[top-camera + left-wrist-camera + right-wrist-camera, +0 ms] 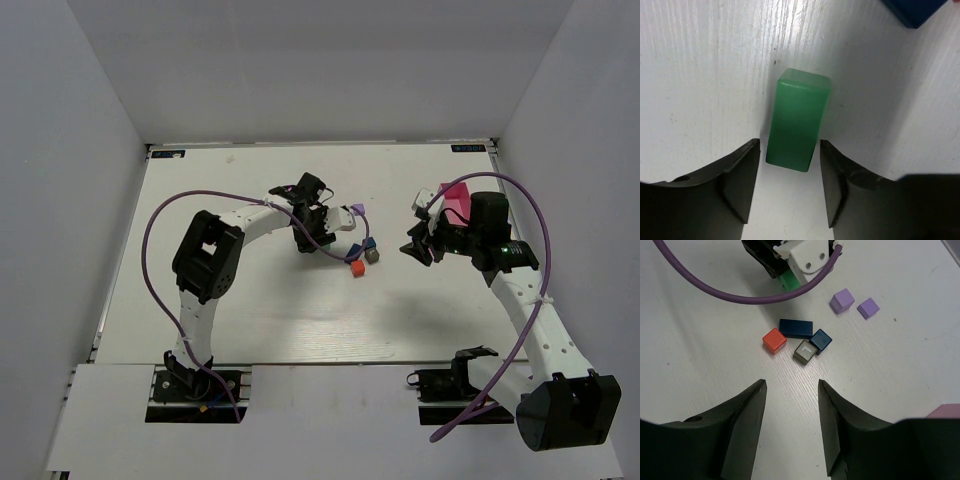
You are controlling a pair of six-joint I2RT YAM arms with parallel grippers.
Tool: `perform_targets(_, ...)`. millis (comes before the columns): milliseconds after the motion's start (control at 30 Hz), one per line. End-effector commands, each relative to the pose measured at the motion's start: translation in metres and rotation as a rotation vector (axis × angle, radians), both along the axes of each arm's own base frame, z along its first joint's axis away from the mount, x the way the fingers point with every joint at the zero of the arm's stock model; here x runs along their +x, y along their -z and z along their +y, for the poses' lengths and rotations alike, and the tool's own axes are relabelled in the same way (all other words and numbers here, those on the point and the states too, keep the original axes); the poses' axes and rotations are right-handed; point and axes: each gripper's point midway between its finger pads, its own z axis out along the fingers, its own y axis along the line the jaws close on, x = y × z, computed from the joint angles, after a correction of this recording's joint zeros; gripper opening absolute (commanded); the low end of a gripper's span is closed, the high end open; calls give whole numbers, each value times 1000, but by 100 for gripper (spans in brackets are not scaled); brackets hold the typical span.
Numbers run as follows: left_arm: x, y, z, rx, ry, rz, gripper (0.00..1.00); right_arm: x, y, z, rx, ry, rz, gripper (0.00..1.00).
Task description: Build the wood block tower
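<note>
Counter (250, 320) fills the overhead view, white and wood-grained, with both arms reaching onto it. The left arm (240, 225) bends toward the middle and the right arm (530, 300) angles up from the lower right. A pink box (460, 195) sits right of centre, just above the right arm's wrist.

The right tool (791, 390) hangs with its jaws partly open and nothing between them, looking down on the blocks. The left tool (789, 155) is low over the counter. Its jaws are parted only a little wider than the green brick (799, 120) and straddle the brick's near end. A sliver of counter shows on the left side, so it does not look clamped yet.

No tower exists. In the right wrist view every block lies flat in a single layer. A blue brick (796, 328), red cube (774, 340), blue cube (820, 339) and grey cube (804, 351) huddle at centre, touching or just beside each other. Two lilac cubes (842, 301) lie apart at upper right. All the stacking looks to be ahead, and picking up the green brick seems to be the step in hand.

That brick appears to lie on its side left of the cluster. In the left wrist view its long axis runs bottom to top, leaning slightly right, and the jaws cross its short width.
</note>
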Motion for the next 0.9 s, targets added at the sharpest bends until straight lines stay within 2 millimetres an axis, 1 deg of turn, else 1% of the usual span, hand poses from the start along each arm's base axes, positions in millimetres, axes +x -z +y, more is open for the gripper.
perform_targets(0, 5, -12, -2, -10, -9, -40, 63, -3, -6, 4, 13, -28, -24, 52)
perform_targets(33, 8, -18, -4, -22, -9, -57, 65, -3, -6, 3, 12, -27, -25, 52)
perform_targets(67, 10, -18, -2, -11, -15, -64, 65, -3, -6, 4, 13, -28, -23, 52)
perform_targets(100, 7, -19, -1, -10, -15, -63, 81, -4, -6, 4, 12, -29, -23, 52)
perform_targets(167, 10, -19, -1, -11, -27, -72, 83, -4, -7, 4, 15, -31, -22, 52)
perform_targets(233, 12, -28, 0, -16, -31, -92, 84, -4, -6, 4, 13, -28, -17, 52)
perform_targets(267, 11, -28, 0, -19, -42, -88, 84, -4, -6, 4, 13, -28, -19, 53)
perform_targets(333, 14, -45, -2, -47, -51, -120, 85, -4, -5, 4, 13, -30, -18, 53)
perform_targets(400, 15, -56, -2, -62, -79, -133, 86, -4, -4, 3, 9, -27, -17, 53)
perform_targets(433, 18, -68, -2, -77, -95, -163, 100, -3, -2, 3, 6, -25, -13, 55)
perform_targets(500, 19, -78, 0, -90, -141, -174, 100, -4, -2, 3, 3, -23, -16, 55)
perform_targets(533, 19, -84, 0, -101, -150, -179, 100, -4, 0, 2, 1, -22, -9, 56)
perform_targets(567, 20, -102, 0, -134, -194, -199, 100, -4, 2, 2, 0, -22, -2, 56)
perform_targets(667, 20, -131, -2, -198, -240, -229, 100, -4, 5, 3, -3, -17, 15, 56)
perform_targets(700, 15, -148, -3, -250, -270, -233, 100, -3, 4, 3, -4, -17, 16, 56)
perform_targets(733, 10, -159, -9, -288, -268, -238, 100, -4, 6, 6, -8, -23, 29, 56)
perform_targets(767, 5, -162, -7, -309, -287, -238, 100, -2, 8, 5, -18, -8, 37, 56)
perform_targets(800, 0, -171, -8, -361, -329, -225, 100, -3, 11, 9, -21, -18, 46, 56)
perform_targets(833, -5, -198, -6, -428, -345, -266, 100, -2, 11, 9, -30, -5, 52, 56)
perform_targets(867, -13, -196, -4, -451, -364, -249, 100, 1, 15, 10, -43, 1, 59, 56)
